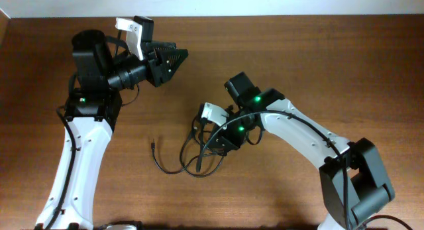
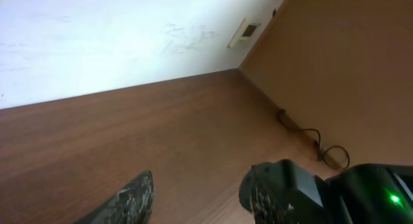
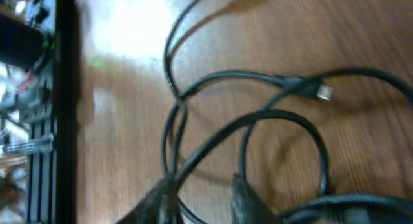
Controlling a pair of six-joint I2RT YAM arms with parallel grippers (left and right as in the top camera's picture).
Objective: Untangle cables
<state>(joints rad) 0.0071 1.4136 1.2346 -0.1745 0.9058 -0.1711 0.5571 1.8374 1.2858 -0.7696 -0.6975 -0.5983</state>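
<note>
Up and left of the cable tangle, the left gripper point(image 1: 179, 56) hangs above the table point(image 1: 298, 57), fingers parted on nothing, probably parked out of the way. The cables point(image 3: 297, 85) lie looped, one ending in a light-tipped plug point(image 3: 322, 91). The right gripper point(image 3: 203, 184) sits low on the tangle, likely seeking a strand. Blur and cropping hide whether it pinches one.

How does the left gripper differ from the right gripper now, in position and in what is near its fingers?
The left gripper is away from the cables, near the table's far edge; the right gripper is directly over them. Nothing lies between the left fingers; a cable strand runs against one of the right fingers. Shared: both have their fingers apart, and neither clearly holds a cable.
</note>
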